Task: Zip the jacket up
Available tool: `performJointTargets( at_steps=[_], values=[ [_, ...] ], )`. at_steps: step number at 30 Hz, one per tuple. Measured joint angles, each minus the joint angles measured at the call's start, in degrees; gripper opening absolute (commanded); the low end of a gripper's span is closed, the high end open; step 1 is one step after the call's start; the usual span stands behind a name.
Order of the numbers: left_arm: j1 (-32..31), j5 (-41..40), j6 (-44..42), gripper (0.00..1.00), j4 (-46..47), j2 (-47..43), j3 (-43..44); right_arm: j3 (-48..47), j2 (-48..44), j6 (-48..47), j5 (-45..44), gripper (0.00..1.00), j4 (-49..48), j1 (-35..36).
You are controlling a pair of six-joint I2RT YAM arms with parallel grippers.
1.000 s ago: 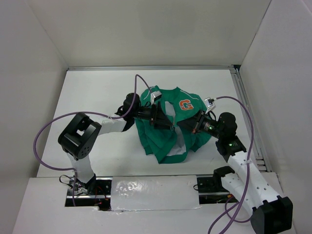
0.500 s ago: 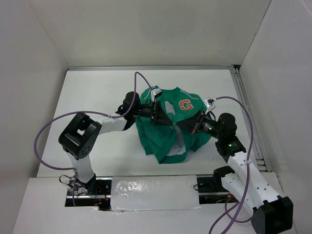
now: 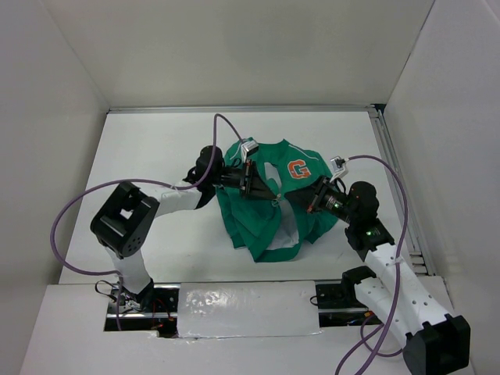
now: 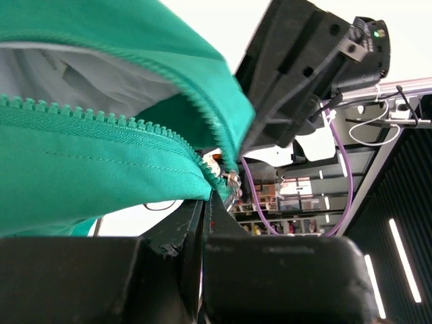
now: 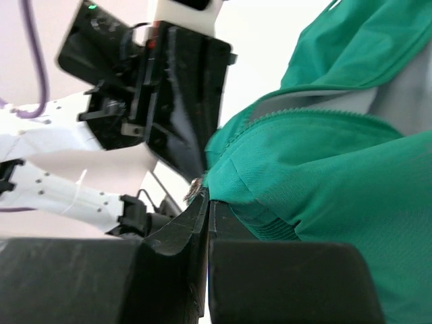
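Broadly, little moves on the white tabletop (image 3: 156, 148): the small green fabric jacket with the orange "G" patch (image 3: 266, 226) lies bunched at its middle between the two arms, as it did a second ago, its front open and pale lining showing near the hem. Over that second the left arm (image 3: 176, 199) has raised its wrist a touch, taking the zipper edge with it, while the right arm (image 3: 383, 258) has barely shifted. Both pairs of jaws are closed on jacket cloth: the left jaws pinch the green edge at the end of the row of green zipper teeth (image 4: 101, 121), and the right jaws clamp a fold of the facing edge. The small metal slider (image 4: 229, 183) sits just beside the tip of the left jaws, with the teeth beyond it running unjoined. I judge that the small pull only tensions the track, and the zipping itself has hardly begun.
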State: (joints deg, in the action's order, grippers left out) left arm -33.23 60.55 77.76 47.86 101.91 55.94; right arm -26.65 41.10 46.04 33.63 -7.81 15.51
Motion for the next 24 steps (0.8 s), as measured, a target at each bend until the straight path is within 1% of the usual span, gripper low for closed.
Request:
performJointTargets(
  at_steps=[4,9,18,20,21,23,24],
  values=[
    [0.11,-0.26,-1.42,0.0,-0.59,-2.43,-0.74,-0.31,1.36,-1.66,-1.22,0.0,0.22,0.39],
    [0.07,-0.72,-4.5,0.0,-2.03,-5.68,-1.86,-0.7,3.98,-3.96,-2.43,0.0,0.63,2.82],
    [-2.23,-3.39,-15.06,0.0,-14.56,-8.81,0.9,-0.85,2.54,-6.01,-2.56,0.0,0.57,4.35],
    [-2.58,-4.11,-16.7,0.07,-16.9,-9.81,1.33,-0.85,1.29,-6.34,-2.56,0.0,0.57,4.5],
    [-2.67,-4.5,-17.53,0.2,-17.86,-10.34,1.46,-0.85,0.61,-6.49,-2.51,0.0,0.57,4.5],
    [-2.78,-5.27,-18.43,0.29,-19.21,-11.47,1.49,-0.79,-0.57,-6.54,-2.29,0.0,0.52,4.5],
    [-2.8,-5.68,-19.04,0.43,-19.8,-12.0,1.49,-0.76,-0.98,-6.54,-1.97,0.0,0.44,4.52]
  ],
)
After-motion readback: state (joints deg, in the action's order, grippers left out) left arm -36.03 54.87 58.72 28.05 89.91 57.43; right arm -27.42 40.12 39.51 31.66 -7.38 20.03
